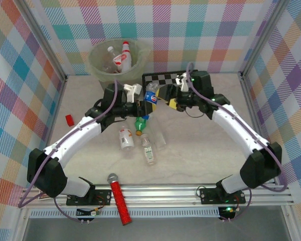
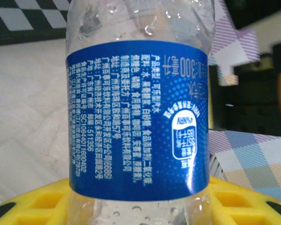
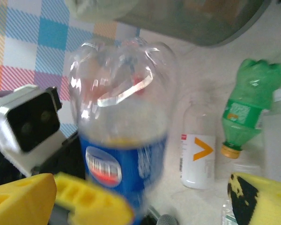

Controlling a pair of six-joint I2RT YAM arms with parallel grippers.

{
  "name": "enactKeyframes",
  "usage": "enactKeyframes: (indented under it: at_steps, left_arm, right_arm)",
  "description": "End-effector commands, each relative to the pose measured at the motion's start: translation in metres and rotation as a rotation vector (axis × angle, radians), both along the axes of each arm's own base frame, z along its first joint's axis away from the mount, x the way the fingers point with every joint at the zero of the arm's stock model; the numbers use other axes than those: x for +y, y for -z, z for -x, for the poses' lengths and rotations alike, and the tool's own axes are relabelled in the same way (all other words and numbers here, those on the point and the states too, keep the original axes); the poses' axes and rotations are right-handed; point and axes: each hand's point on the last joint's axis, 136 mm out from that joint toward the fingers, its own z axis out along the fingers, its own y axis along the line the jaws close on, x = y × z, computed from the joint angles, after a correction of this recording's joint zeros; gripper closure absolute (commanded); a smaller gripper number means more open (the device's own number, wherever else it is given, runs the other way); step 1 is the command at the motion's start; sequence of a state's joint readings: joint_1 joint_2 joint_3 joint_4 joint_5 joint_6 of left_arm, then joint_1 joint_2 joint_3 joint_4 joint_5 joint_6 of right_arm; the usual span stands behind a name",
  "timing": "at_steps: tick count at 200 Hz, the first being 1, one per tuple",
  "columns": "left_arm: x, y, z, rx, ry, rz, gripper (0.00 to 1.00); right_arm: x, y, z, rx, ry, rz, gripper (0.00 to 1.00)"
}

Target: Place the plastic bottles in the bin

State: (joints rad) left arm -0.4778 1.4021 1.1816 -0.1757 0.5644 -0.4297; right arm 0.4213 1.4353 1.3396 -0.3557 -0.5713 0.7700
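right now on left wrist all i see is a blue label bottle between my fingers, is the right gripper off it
observer: The right gripper has its jaws wide open either side of the blue-label bottle.
operator: ok where's the bin
observer: The bin stands at the far wall, left of the chequered board.
operator: more bottles on the table
observer: Yes, mid-table: a green bottle, a white-labelled bottle and a clear bottle.
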Motion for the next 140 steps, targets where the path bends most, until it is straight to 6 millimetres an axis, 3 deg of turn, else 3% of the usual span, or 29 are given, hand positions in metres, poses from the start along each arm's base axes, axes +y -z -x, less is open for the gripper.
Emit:
enactKeyframes:
  at_steps: [1, 39, 64, 105, 140]
  left_arm:
    - [0.021, -0.039, -0.026, -0.077, -0.068, 0.015, 0.55]
    - [0.082, -0.075, -0.080, -0.138, -0.270, -0.100, 0.58]
    - [0.125, -0.086, -0.113, -0.169, -0.435, -0.262, 0.58]
    - [0.173, -0.101, -0.154, -0.227, -0.598, -0.456, 0.58]
    - [0.193, -0.092, -0.186, -0.205, -0.619, -0.557, 0.60]
  right_arm:
    - [-0.027, -0.010, 0.012, -0.059, 0.057, 0.077, 0.04]
    - [-0.042, 0.027, 0.027, 0.009, 0.068, 0.164, 0.04]
    - [-0.044, 0.049, 0.035, 0.061, 0.057, 0.181, 0.04]
    - [-0.048, 0.056, 0.037, 0.067, 0.057, 0.216, 0.05]
    - [-0.047, 0.061, 0.041, 0.081, 0.044, 0.211, 0.05]
